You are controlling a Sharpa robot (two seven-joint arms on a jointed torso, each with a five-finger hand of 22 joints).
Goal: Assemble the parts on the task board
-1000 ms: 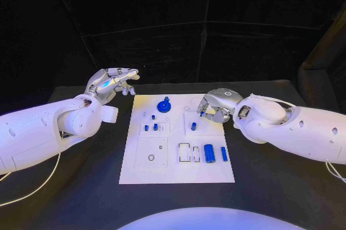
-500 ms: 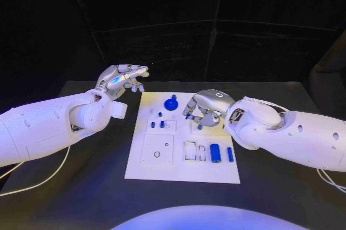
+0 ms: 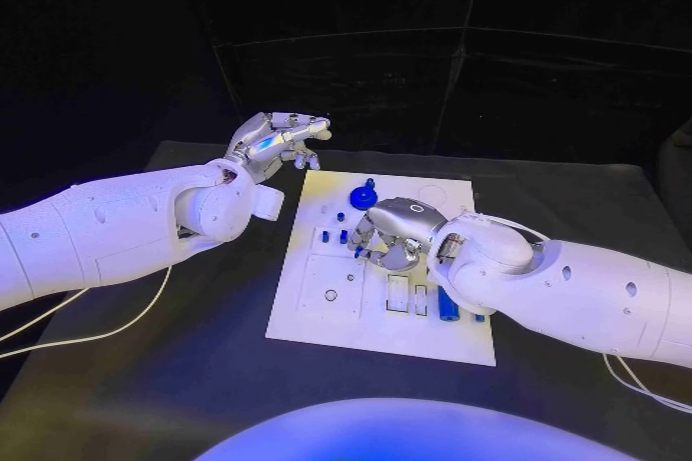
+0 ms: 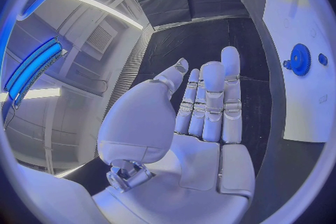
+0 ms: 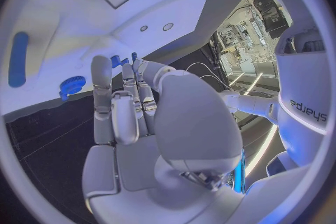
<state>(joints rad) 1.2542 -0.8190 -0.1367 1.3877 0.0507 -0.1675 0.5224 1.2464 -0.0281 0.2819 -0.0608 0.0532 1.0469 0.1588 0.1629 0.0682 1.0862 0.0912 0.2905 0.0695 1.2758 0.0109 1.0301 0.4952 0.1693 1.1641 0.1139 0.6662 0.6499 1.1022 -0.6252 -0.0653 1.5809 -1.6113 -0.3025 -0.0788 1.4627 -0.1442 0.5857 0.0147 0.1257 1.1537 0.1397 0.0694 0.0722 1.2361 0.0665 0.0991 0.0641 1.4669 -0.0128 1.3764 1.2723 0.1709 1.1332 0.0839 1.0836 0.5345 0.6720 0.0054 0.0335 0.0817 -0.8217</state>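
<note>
- My right robot hand hangs low over the middle of the task board, fingers curled down toward the small blue pegs left of centre in the head view. A small blue peg is already pinched between the thumb and fingertips.
- My left robot hand is raised in the upper left of the frame, off the board's far corner, fingers loosely bent and holding nothing; the left wrist view shows a bare palm with the fingers side by side.
- The blue gear sits near the board's upper edge; a blue cylinder lies toward the lower right, partly under my right forearm.
- These parts look like hard, light plastic: stiff, not fragile, but smooth and small, so I expect them to slip or tip easily.
- I judge a fingertip pinch across a peg's sides, near its top, safest; the gear is best taken by its central hub.
- The board rests on the black worktop.
</note>
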